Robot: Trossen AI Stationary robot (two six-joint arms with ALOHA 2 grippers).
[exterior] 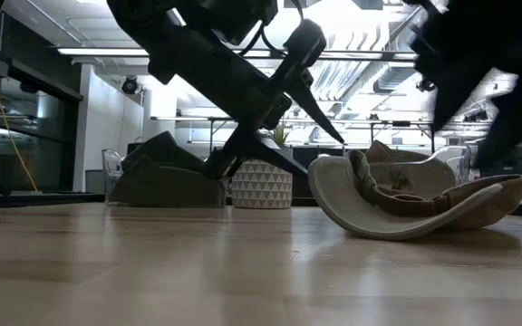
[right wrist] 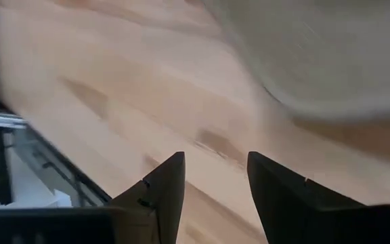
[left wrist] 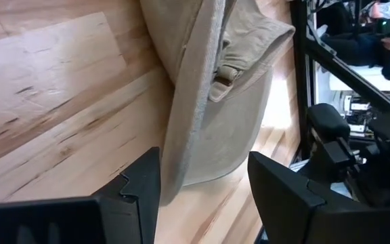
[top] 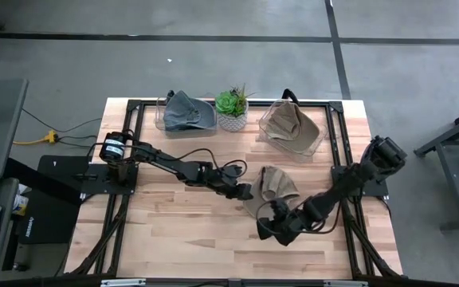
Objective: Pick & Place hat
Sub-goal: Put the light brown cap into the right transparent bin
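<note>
A tan brimmed hat (top: 276, 185) lies on the wooden table, right of centre. In the low view the hat (exterior: 406, 199) rests on the curved underside of its brim, with one brim edge turned up. My left gripper (top: 247, 191) is open just left of the hat. In the left wrist view its fingers (left wrist: 202, 186) stand on either side of the brim's near edge (left wrist: 181, 163), seemingly just above it. My right gripper (top: 265, 227) is open over bare wood on the hat's near side, and the hat (right wrist: 330, 54) shows ahead of its fingers (right wrist: 215, 176).
Along the far edge stand a clear bin holding a grey hat (top: 186, 112), a small potted plant (top: 232, 108) and a clear bin holding another tan hat (top: 289, 127). Black frame rails (top: 337, 159) run along both table sides. Bare wood (top: 182, 227) lies near-left.
</note>
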